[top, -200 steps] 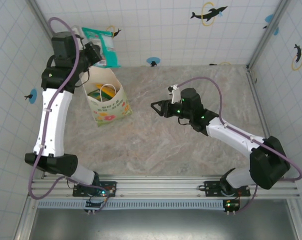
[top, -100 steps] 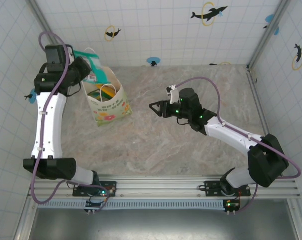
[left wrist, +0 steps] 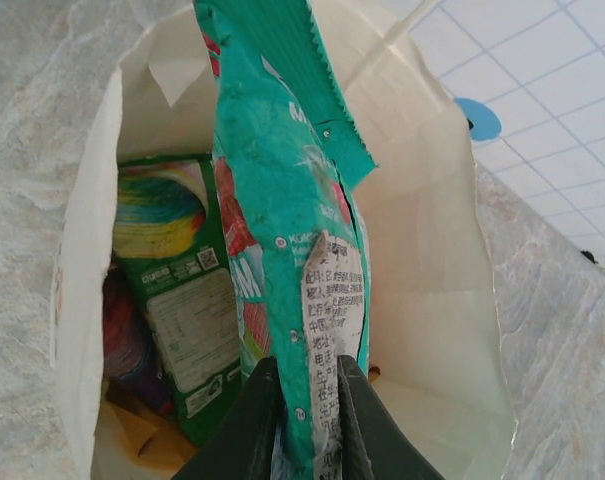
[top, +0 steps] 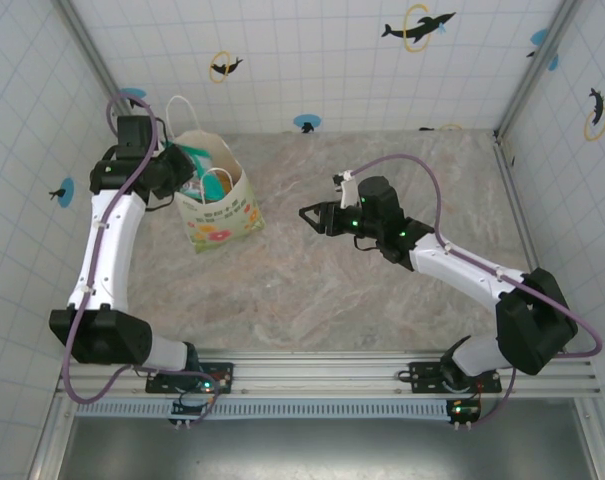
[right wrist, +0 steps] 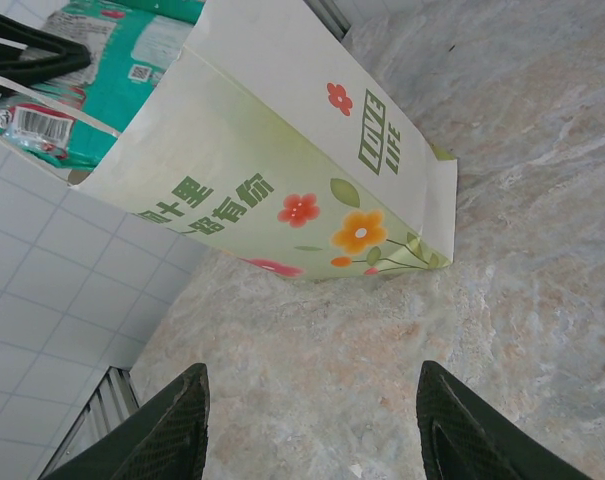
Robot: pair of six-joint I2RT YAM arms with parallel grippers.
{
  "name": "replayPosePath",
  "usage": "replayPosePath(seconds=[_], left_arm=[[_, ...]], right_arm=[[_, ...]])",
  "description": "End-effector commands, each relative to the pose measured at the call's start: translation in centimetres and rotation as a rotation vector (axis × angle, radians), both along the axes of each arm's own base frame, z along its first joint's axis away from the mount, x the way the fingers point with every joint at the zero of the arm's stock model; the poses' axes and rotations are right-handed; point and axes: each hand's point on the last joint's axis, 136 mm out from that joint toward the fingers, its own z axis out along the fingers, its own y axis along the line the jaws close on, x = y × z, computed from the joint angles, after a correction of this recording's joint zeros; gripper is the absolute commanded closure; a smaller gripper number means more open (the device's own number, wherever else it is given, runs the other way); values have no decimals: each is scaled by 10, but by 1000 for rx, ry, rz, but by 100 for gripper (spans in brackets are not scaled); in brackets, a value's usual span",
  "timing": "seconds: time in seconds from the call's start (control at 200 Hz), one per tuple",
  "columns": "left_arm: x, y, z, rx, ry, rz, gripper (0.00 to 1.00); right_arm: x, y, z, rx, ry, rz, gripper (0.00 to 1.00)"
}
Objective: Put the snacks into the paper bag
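lower the teal packet (left wrist: 282,250), pinched tight in the left gripper (left wrist: 307,375), deep into the paper bag (top: 222,215) at upper left before letting go, with the right gripper (right wrist: 312,380) half open at mid frame.

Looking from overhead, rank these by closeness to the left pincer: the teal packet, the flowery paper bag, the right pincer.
1. Glossy teal snack packet, gripped in the left pincer.
2. Cream flower-print paper bag, directly under it.
3. Right pincer, at mid frame.
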Motion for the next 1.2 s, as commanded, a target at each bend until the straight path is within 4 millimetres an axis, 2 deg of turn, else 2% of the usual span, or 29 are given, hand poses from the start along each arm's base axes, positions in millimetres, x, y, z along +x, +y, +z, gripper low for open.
replayPosePath(seconds=[0.0, 0.08, 0.24, 0.34, 0.445, 0.625, 0.931, 1.196], left_arm=[[11, -2, 21, -24, -80, -2, 66], [13, 3, 35, 6, -109, 5, 58], [11, 5, 79, 52, -241, -20, 49], [5, -11, 108, 34, -360, -127, 47], [-4, -32, 124, -7, -441, -258, 45], [-26, -65, 114, -31, -465, -513, 43], [-66, -61, 79, 319, -549, -760, 38], [-70, -61, 55, 389, -529, -844, 33]], right_arm=[[-2, -1, 14, 28, -28, -5, 44], [-3, -2, 13, 23, -30, -9, 44], [-2, -2, 13, 16, -29, -9, 44], [-3, -3, 12, 15, -30, -11, 44], [-3, -2, 13, 15, -30, -9, 44], [-3, -1, 14, 19, -27, -4, 44], [-1, 6, 17, 19, -23, 19, 44], [1, 15, 21, 19, -25, 36, 44]])
